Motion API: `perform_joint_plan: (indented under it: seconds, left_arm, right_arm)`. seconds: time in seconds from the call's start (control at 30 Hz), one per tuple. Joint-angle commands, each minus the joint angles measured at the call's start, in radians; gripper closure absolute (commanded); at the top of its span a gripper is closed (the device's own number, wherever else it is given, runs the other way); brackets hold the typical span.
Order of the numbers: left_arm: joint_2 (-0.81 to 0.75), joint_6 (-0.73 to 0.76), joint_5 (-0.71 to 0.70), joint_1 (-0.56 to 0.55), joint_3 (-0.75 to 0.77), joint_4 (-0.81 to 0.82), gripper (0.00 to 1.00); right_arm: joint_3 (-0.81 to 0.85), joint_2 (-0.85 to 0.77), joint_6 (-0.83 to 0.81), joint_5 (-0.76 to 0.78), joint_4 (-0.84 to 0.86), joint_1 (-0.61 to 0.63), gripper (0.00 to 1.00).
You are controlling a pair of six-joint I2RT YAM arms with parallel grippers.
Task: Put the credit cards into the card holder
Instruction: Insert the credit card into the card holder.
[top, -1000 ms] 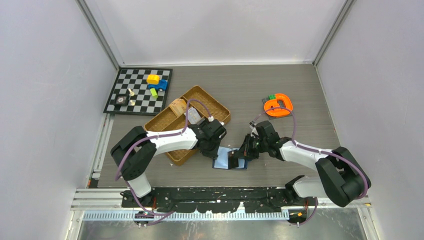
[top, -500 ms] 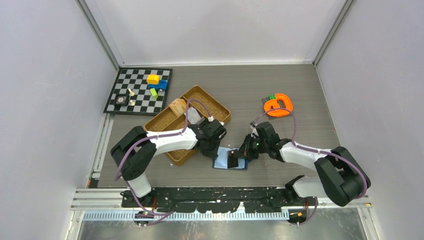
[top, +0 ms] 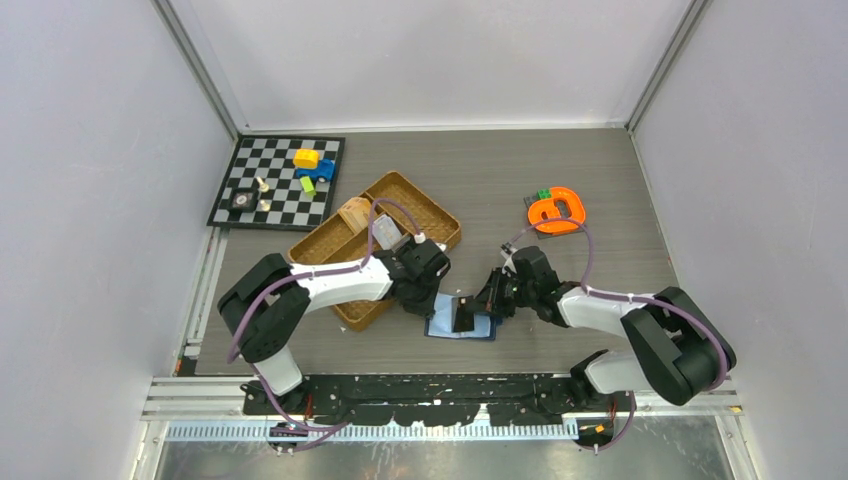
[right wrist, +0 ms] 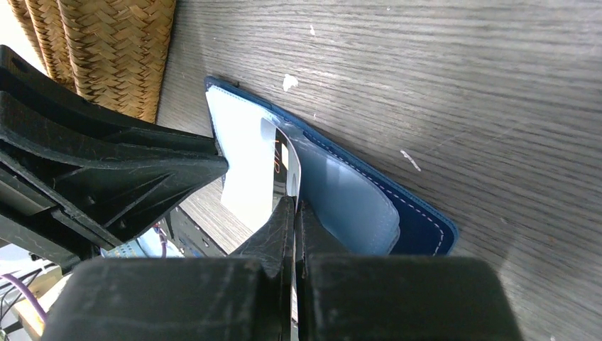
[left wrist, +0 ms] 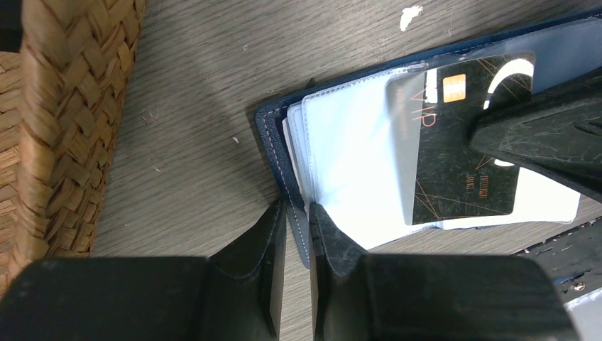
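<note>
The card holder [top: 440, 328] lies open on the table near the front middle, navy outside with clear sleeves inside. My left gripper [top: 432, 300] is shut on its left cover edge [left wrist: 273, 142], seen between the fingertips of the left gripper [left wrist: 297, 207]. My right gripper [top: 478, 310] is shut on a dark credit card [left wrist: 454, 163] with a gold chip. The card's left part sits under a clear sleeve. In the right wrist view the card [right wrist: 282, 167] stands edge-on above my right gripper [right wrist: 293, 202], over the holder [right wrist: 419, 220].
A woven brown divided tray [top: 420, 205] stands just behind the left gripper and holds a grey card-like item [top: 385, 232] and a tan one [top: 352, 213]. A chessboard [top: 275, 185] with small toys is at the back left. An orange ring-shaped object [top: 556, 212] lies at the right.
My right gripper has shifted slightly left with the dark card, further over the open holder. The left gripper has stayed on the cover edge.
</note>
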Motion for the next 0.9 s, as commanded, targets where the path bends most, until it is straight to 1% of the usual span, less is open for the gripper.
perform_joint_plan:
  seconds: [0.0,0.1,0.17,0.27,0.33,0.43,0.53,0.63,0.7,0.87]
  left_arm:
    - [0.021,-0.022,0.028,-0.007,-0.063,0.022,0.83]
    - [0.010,-0.036,0.035,-0.007,-0.073,0.036,0.83]
    - [0.006,-0.046,0.028,-0.007,-0.078,0.037,0.83]
    - [0.006,-0.061,0.025,-0.007,-0.083,0.037,0.83]
    - [0.004,-0.075,0.033,-0.007,-0.091,0.048,0.83]
    - [0.001,-0.090,0.042,-0.007,-0.101,0.064,0.83]
    - [-0.006,-0.098,0.037,-0.007,-0.107,0.070,0.84]
    - [-0.015,-0.106,0.036,-0.007,-0.116,0.077,0.83]
    - [-0.020,-0.114,0.038,-0.008,-0.123,0.087,0.84]
    - [-0.029,-0.127,0.051,-0.008,-0.141,0.114,0.84]
  right_arm:
    - [-0.031,0.042,-0.007,0.089,-0.012,0.007,0.98]
    - [-0.020,0.042,-0.001,0.098,-0.044,0.019,0.93]
    - [-0.007,0.027,-0.003,0.119,-0.094,0.023,0.87]
    - [0.009,-0.033,-0.006,0.152,-0.186,0.026,0.74]
    - [0.025,-0.078,-0.010,0.169,-0.247,0.033,0.64]
    - [0.050,-0.134,-0.011,0.203,-0.337,0.040,0.55]
    - [0.067,-0.169,-0.005,0.227,-0.400,0.048,0.51]
    - [0.076,-0.181,0.008,0.235,-0.428,0.058,0.49]
    - [0.079,-0.177,0.022,0.235,-0.426,0.074,0.49]
    - [0.096,-0.134,0.058,0.247,-0.389,0.133,0.53]
